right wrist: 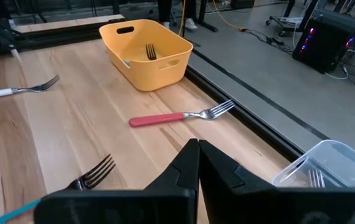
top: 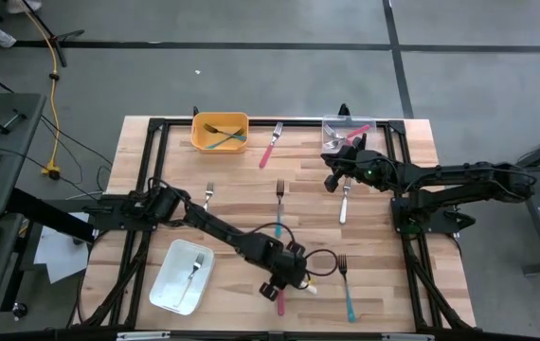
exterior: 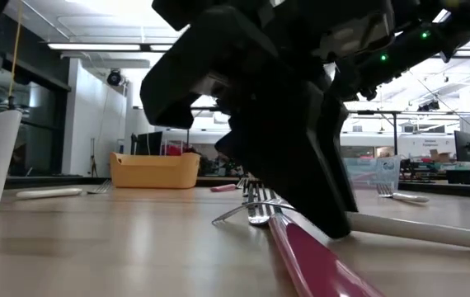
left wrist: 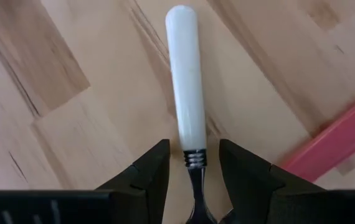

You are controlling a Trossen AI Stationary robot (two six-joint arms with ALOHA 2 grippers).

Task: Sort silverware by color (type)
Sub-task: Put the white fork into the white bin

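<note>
While the left hand (left wrist: 188,180) straddles the neck of a white-handled fork (left wrist: 187,87) near the worktop's (top: 242,204) front edge, its fingers (left wrist: 146,177) stand narrowly apart on either side of the metal neck, not visibly clamped. A pink-handled fork (left wrist: 339,140) lies just beside this one, and could be dragged along or nudged as the fingers close. Because the grip falls at the slim neck, the handle may pivot or slip once raised. The white tray (top: 181,276) lies near, to the left. The right hand (top: 338,170), fingers pressed together and empty, hovers by the clear bin (top: 346,131) at the far edge. Other forks lie scattered well apart; the yellow bin (top: 220,132) already holds teal-handled ones.
</note>
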